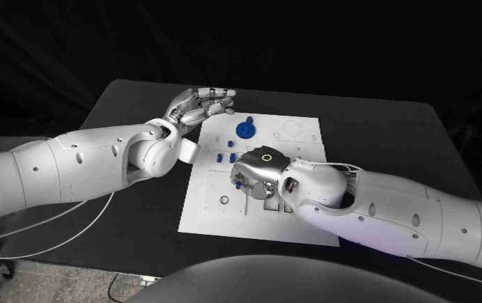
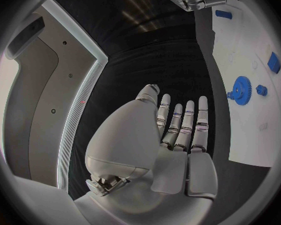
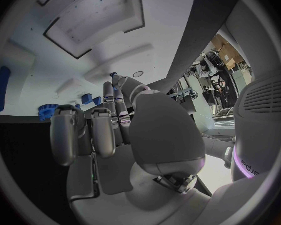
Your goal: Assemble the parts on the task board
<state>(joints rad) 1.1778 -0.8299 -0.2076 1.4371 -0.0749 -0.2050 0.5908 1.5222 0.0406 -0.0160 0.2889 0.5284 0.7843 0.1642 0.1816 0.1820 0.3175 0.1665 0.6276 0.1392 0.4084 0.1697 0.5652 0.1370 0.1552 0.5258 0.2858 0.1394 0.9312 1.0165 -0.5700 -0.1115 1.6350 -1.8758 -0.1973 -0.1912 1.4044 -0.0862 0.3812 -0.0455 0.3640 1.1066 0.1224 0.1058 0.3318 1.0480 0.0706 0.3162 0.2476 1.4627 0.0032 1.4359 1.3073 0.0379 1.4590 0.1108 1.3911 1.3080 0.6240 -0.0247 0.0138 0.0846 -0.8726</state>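
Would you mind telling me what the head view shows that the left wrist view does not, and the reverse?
Head view alone: the whole task board, with the right hand lowered over its middle and small blue parts beside that hand.

Left wrist view alone: the left hand's palm side, fingers straight and apart, holding nothing.

Both: the blue gear on the board, and the left hand off the board's edge, over the black table.

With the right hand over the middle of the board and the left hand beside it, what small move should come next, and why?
Probably the right hand should lower a little to set down the small blue part in its fingers. It hovers over the white task board and seems to hold a small blue part. The left hand is open at the board's far left corner, near the blue gear.
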